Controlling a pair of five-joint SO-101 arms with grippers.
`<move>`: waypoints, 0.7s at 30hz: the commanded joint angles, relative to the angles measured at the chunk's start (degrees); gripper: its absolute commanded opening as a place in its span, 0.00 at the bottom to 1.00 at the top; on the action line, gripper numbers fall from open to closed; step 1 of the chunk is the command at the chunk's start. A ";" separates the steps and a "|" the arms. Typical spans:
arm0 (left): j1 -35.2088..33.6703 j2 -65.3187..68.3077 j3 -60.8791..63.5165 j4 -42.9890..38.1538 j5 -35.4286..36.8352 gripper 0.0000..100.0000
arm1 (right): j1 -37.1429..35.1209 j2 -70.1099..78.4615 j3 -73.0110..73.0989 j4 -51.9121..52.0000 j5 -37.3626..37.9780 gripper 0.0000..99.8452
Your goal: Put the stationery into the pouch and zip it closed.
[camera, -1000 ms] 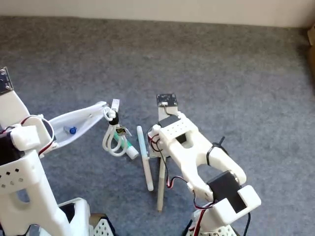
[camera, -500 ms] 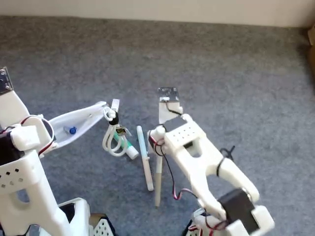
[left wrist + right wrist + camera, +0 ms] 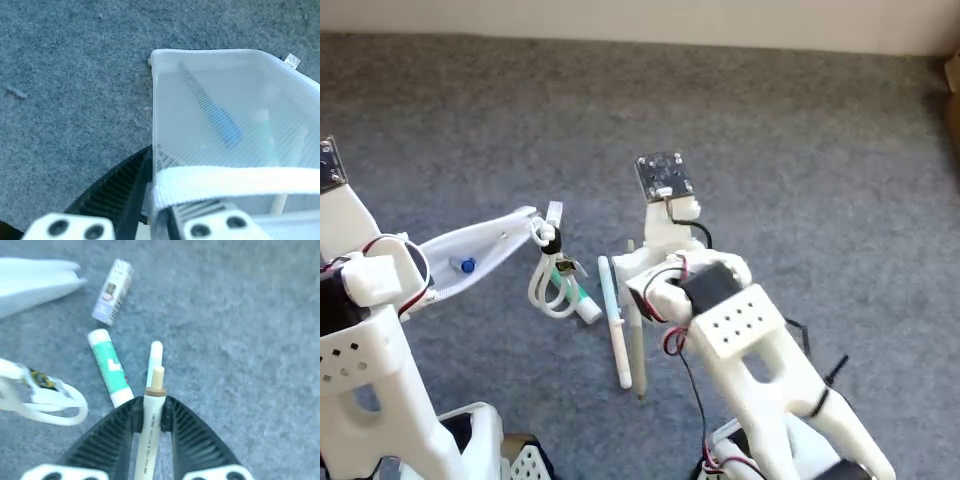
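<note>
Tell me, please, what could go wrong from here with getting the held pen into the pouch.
1. The right claw pinches the beige pen near one end, so its long free length may swing or slip.
2. The cord loop and glue stick lie between it and the pouch; a low sweep could knock them.
3. The pouch mouth looks narrow from above, so the pen may catch its edge.

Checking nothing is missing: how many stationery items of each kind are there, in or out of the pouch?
Pens: 3 (blue pen in the pouch, white pen on the carpet, beige pen in the right end effector)
Glue stick: 1
Small white box: 1
Cord loop: 1
Total: 6
</note>
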 commanded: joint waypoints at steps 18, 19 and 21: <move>0.75 1.63 1.71 0.00 0.26 0.01 | -11.03 -27.65 -0.66 -9.36 8.00 0.00; 0.75 1.63 1.71 0.00 0.26 0.01 | -11.91 -28.44 -0.66 -10.33 8.44 0.00; 0.75 1.63 1.71 0.00 0.26 0.01 | -13.41 -29.76 -0.66 -11.56 8.70 0.00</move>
